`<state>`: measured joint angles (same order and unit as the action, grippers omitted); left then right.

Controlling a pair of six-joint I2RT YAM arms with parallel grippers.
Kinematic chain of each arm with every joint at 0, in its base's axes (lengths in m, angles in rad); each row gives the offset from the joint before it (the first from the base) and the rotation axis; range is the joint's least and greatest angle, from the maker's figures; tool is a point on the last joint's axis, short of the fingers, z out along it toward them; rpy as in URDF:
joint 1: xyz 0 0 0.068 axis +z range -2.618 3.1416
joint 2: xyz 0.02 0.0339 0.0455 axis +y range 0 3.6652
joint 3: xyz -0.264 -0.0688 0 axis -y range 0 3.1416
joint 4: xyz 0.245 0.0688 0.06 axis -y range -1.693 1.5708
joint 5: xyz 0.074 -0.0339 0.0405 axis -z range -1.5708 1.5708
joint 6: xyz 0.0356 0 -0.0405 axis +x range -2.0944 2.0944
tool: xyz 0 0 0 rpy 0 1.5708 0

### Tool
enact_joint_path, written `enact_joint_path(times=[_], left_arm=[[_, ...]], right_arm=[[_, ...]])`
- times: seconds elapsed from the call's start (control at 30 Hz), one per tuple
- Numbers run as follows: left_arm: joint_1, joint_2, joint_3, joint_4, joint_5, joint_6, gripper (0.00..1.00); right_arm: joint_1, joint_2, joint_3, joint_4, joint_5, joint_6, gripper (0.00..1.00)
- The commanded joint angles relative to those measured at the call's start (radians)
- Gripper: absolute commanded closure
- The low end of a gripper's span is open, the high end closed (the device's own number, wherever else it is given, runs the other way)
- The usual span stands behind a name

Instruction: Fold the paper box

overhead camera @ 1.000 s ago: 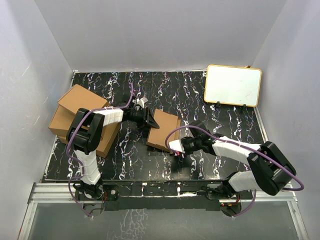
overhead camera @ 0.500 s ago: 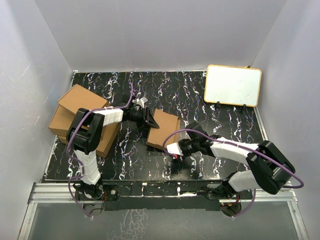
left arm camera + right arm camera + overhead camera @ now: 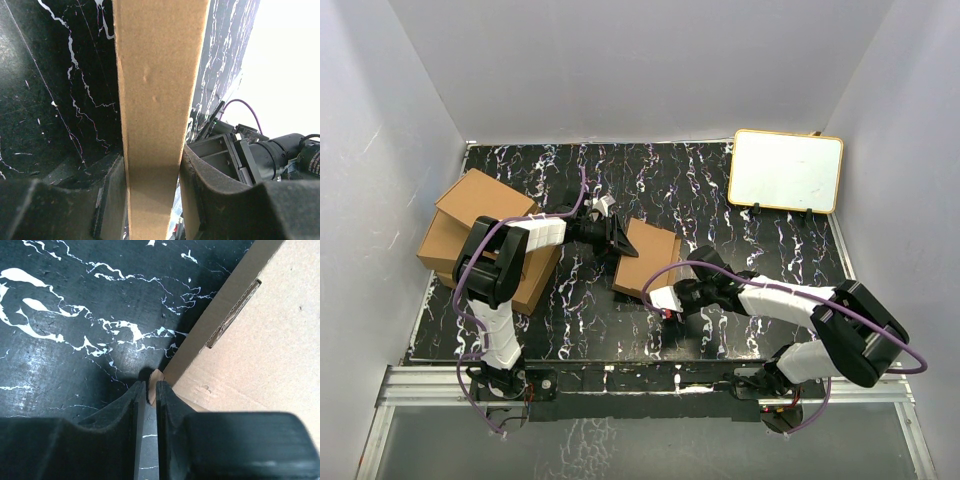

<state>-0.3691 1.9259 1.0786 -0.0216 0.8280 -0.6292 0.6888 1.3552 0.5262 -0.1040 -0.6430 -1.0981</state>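
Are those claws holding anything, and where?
Yes, the box: left gripper clamps its left edge, right gripper pinches a small tab at its near corner.

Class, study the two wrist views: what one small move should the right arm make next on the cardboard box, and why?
Probably fold the corner tab inward against the box wall. The right gripper has its jaws almost shut on that tab at a corner of the paper box, and the left gripper clamps another cardboard edge, so the box looks braced for the fold.

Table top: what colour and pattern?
The table top is black with white marble-like veins, clearest in the right wrist view.
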Motion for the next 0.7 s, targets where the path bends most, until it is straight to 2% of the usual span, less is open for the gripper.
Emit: enact_joint_path(times=[0.0,0.23,0.37,0.67], left_arm=[[0.005,0.026,-0.038,-0.078,-0.107,0.025,1.0],[0.009,0.027,-0.043,-0.074,-0.101,0.024,1.0],[0.011,0.028,-0.048,-0.069,-0.098,0.024,1.0],[0.022,0.01,-0.1,-0.015,-0.082,0.001,1.0]], right_arm=[[0.011,0.008,-0.004,0.074,0.022,0.018,0.81],[0.011,0.012,-0.002,0.07,0.028,0.015,0.84],[0.01,0.017,0.004,0.066,0.031,0.02,0.92],[0.011,0.028,0.028,0.033,0.049,0.055,0.92]])
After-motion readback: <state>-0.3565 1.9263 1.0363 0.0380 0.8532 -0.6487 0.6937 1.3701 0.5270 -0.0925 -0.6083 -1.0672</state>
